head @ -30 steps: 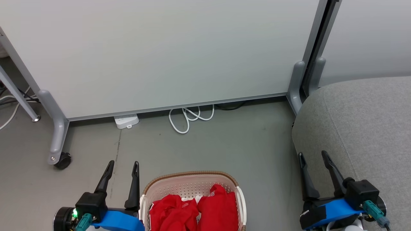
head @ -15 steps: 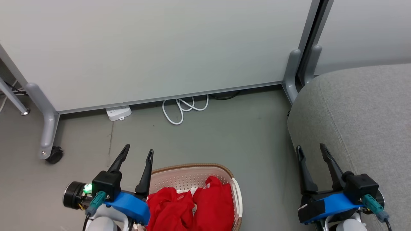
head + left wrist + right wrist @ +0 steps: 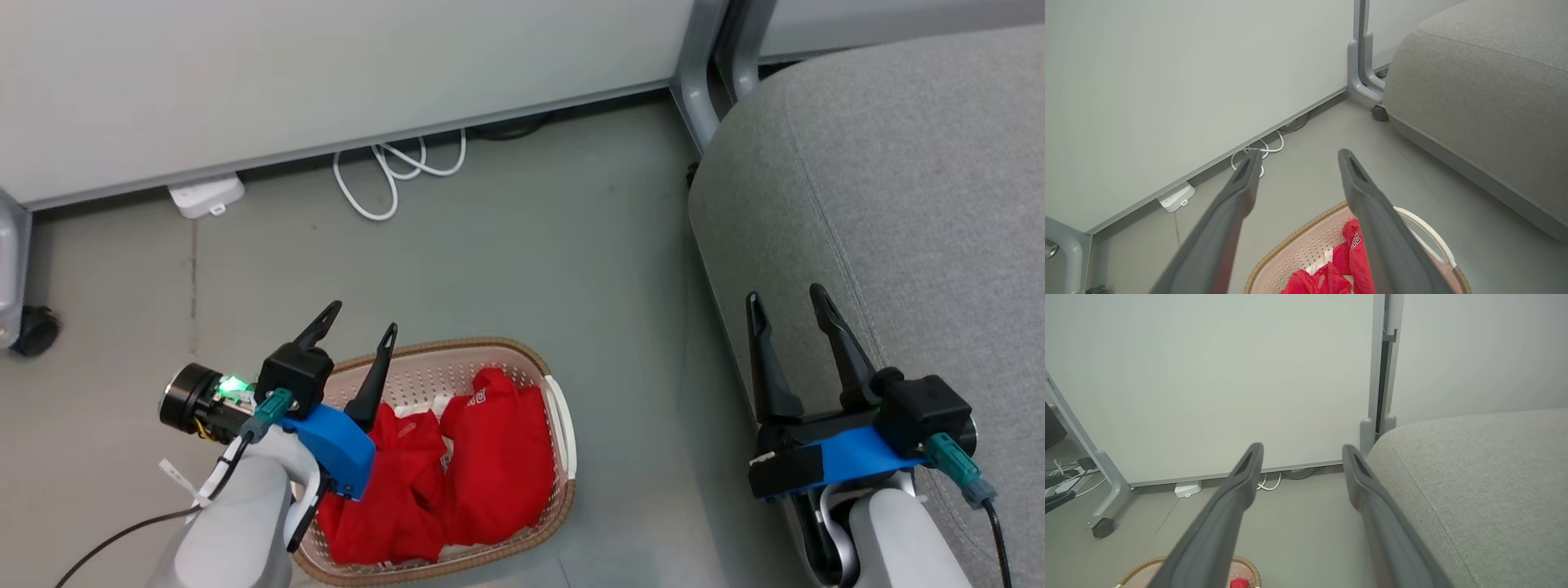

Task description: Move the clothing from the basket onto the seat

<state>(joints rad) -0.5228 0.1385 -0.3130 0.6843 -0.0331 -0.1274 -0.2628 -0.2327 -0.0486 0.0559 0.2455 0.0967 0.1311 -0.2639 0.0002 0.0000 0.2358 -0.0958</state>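
- The basket stood on the grey floor. The clothing lay inside it as two red heaps side by side, covering most of its bottom.
- The left gripper hung over the basket's left end. Its two dark fingers were spread wide and held nothing, and they touched neither the rim nor the cloth.
- In the left wrist view those fingers framed the basket's far rim, with a fold of red cloth and the white side handle showing beside one finger.
- The right gripper hung well to the right of the basket. Its fingers were also spread wide and empty, over the near edge of the seat.
- The seat, a large grey cushion, sat to the right of the basket, with a strip of bare floor between them.
- Beyond the basket stood a pale panel, with a looped white cable and a white power strip at its foot.
- A black caster wheel sat far to the basket's left.
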